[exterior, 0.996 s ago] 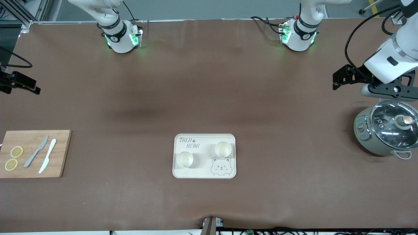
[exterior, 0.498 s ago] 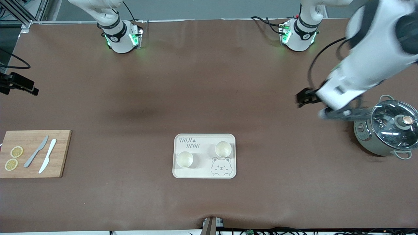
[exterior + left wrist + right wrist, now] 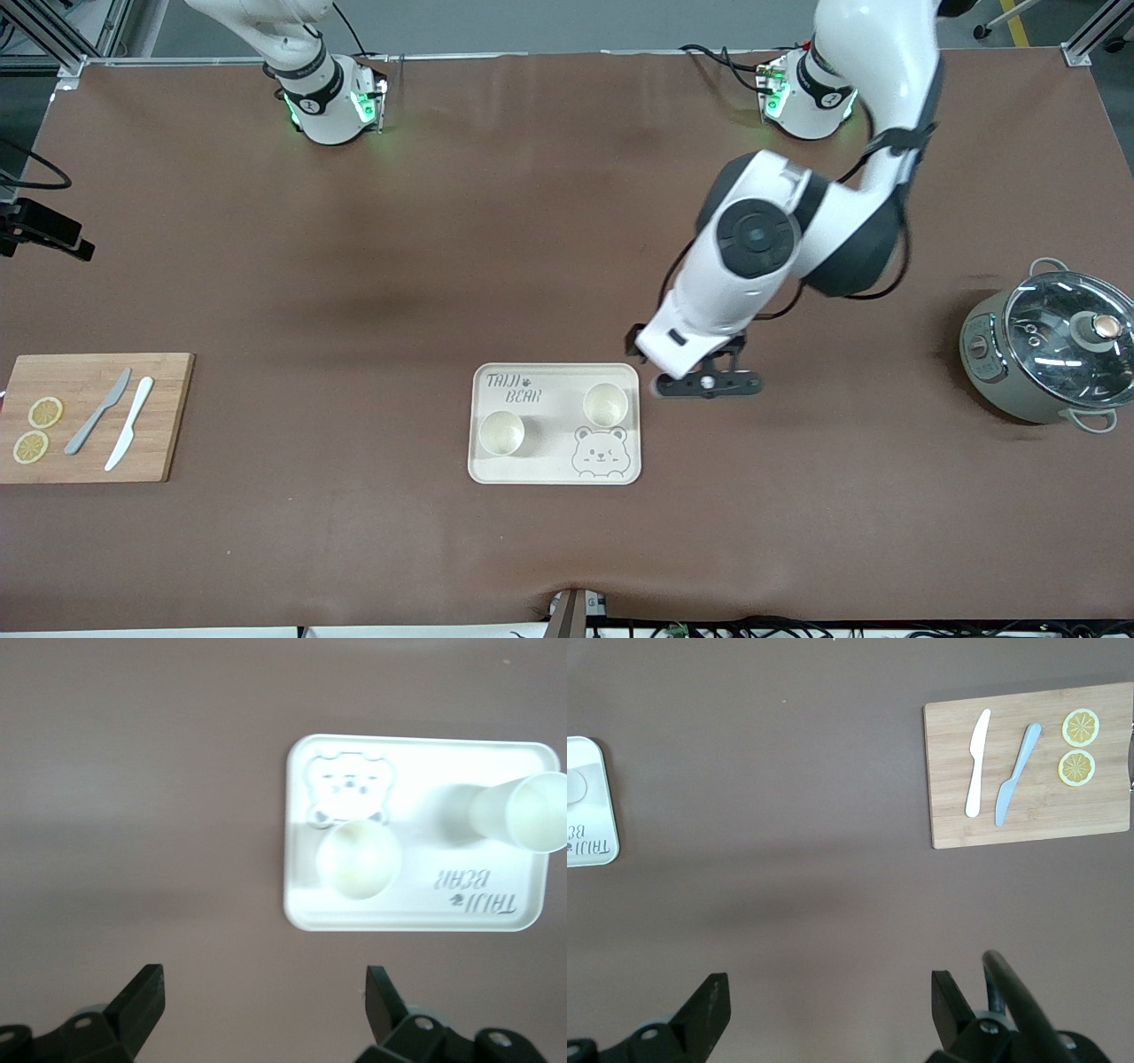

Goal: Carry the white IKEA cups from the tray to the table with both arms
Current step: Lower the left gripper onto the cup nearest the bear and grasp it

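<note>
Two white IKEA cups stand upright on the cream bear tray (image 3: 554, 470): one (image 3: 606, 405) by the bear print, the other (image 3: 501, 433) nearer the right arm's end. My left gripper (image 3: 706, 384) hangs open and empty over the table just beside the tray, toward the left arm's end. The left wrist view shows its gripper (image 3: 261, 994) with jaws wide apart, the tray (image 3: 412, 904) and both cups (image 3: 358, 859) (image 3: 523, 812). My right gripper (image 3: 830, 997) is open and empty over bare table; only a black part of its hand (image 3: 46, 232) shows in the front view.
A wooden cutting board (image 3: 93, 456) with two knives and two lemon slices lies at the right arm's end, also in the right wrist view (image 3: 1028, 824). A pot with a glass lid (image 3: 1050, 354) stands at the left arm's end.
My left arm has swung from above the pot across the table to just beside the tray. The right hand has drifted slightly toward the view's edge. The cups have not moved.
</note>
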Controlling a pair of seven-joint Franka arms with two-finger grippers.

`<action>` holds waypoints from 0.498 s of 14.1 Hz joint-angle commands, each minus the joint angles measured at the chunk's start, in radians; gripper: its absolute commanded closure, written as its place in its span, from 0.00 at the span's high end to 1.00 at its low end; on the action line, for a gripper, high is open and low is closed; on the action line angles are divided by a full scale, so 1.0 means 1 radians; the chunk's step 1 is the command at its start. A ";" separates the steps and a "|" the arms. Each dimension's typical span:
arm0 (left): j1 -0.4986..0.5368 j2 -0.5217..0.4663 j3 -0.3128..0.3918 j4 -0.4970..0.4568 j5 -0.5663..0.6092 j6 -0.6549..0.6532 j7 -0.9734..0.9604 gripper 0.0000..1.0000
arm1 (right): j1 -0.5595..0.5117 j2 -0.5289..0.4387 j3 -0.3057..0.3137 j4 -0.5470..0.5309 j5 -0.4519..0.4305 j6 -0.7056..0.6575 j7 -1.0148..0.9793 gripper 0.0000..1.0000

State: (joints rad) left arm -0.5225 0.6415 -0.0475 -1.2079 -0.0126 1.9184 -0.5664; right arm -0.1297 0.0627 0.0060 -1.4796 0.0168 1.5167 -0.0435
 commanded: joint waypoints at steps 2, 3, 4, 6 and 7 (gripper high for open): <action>-0.057 0.118 0.009 0.087 0.014 0.105 -0.053 1.00 | -0.007 -0.004 0.015 -0.008 0.008 0.008 0.011 1.00; -0.063 0.133 0.011 0.085 0.014 0.120 -0.058 1.00 | -0.005 -0.004 0.017 -0.007 0.009 0.010 0.011 1.00; -0.063 0.150 0.012 0.085 0.014 0.134 -0.059 1.00 | -0.007 -0.004 0.017 -0.007 0.011 0.010 0.010 1.00; -0.062 0.174 0.018 0.082 0.017 0.160 -0.050 1.00 | -0.007 -0.006 0.017 -0.007 0.011 0.008 0.010 1.00; -0.060 0.185 0.018 0.082 0.019 0.171 -0.047 1.00 | -0.005 -0.006 0.019 -0.007 0.011 0.008 0.010 1.00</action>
State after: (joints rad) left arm -0.5822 0.7962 -0.0368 -1.1599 -0.0126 2.0765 -0.6111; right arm -0.1294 0.0635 0.0159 -1.4812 0.0183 1.5187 -0.0435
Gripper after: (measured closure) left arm 0.000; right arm 0.000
